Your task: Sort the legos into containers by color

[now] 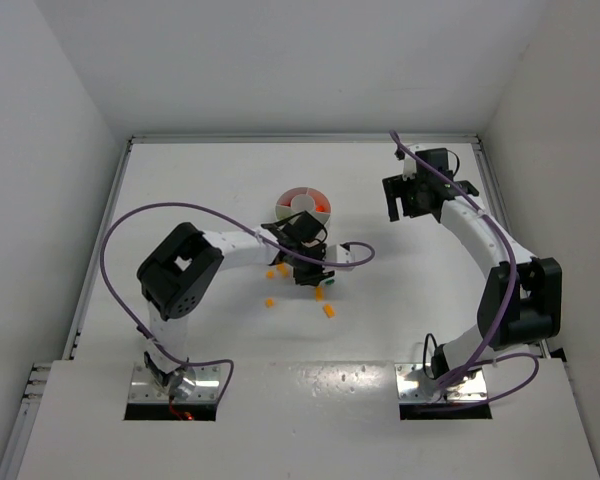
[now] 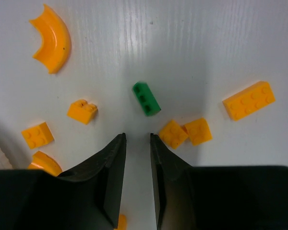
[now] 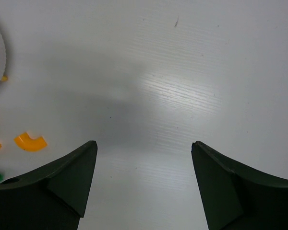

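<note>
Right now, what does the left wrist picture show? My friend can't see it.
A small green brick lies on a white table just ahead of the left tool, whose dark fingers stand slightly apart with nothing between. Orange bricks lie scattered around it, one curved.

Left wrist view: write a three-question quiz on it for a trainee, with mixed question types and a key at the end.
1. True or false: the small green plastic brick is clamped in the left gripper.
2. How many green bricks show in the left wrist view? A) one B) three C) five
3. What colour is the curved plastic piece at the upper left of that view?
Key: 1 false, the brick lies loose ahead of the narrowly parted jaws; 2 A; 3 orange.
</note>
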`<state>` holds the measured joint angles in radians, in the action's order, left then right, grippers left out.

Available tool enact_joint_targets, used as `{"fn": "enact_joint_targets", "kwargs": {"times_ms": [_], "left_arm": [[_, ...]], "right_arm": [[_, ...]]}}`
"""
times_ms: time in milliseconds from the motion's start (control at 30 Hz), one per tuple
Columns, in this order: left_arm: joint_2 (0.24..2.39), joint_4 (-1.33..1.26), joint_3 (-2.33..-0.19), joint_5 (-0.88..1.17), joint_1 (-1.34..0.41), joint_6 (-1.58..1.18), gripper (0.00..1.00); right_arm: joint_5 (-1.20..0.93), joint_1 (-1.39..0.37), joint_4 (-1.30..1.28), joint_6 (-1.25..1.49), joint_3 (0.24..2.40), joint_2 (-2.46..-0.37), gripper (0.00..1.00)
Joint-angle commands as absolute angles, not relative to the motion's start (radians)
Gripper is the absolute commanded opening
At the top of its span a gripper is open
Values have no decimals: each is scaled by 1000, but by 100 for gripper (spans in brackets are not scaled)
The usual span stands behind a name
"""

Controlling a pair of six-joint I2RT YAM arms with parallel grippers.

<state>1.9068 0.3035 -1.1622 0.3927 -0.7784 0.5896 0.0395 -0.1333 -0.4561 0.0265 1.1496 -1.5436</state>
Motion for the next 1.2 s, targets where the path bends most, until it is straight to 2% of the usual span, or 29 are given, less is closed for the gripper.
{"fn": "enact_joint_targets", "kwargs": {"times_ms": [0, 167, 300, 767, 1167], "left_arm": [[1937, 331, -1190, 379, -792, 584, 32], [1947, 331, -1200, 368, -801, 584, 46], [1947, 341, -1209, 386, -801, 584, 49], [2008, 350, -1316, 410, -926, 584, 49], [2063, 393, -1381, 388, -927, 583, 50]], "right_arm": [[23, -129, -445, 29, 1157, -1502, 80], [14, -129, -454, 29, 1157, -1502, 80], [14, -129, -454, 29, 1166, -1502, 80], [5, -129, -454, 29, 1166, -1511, 80], [14, -120, -454, 29, 1166, -1502, 80]]}}
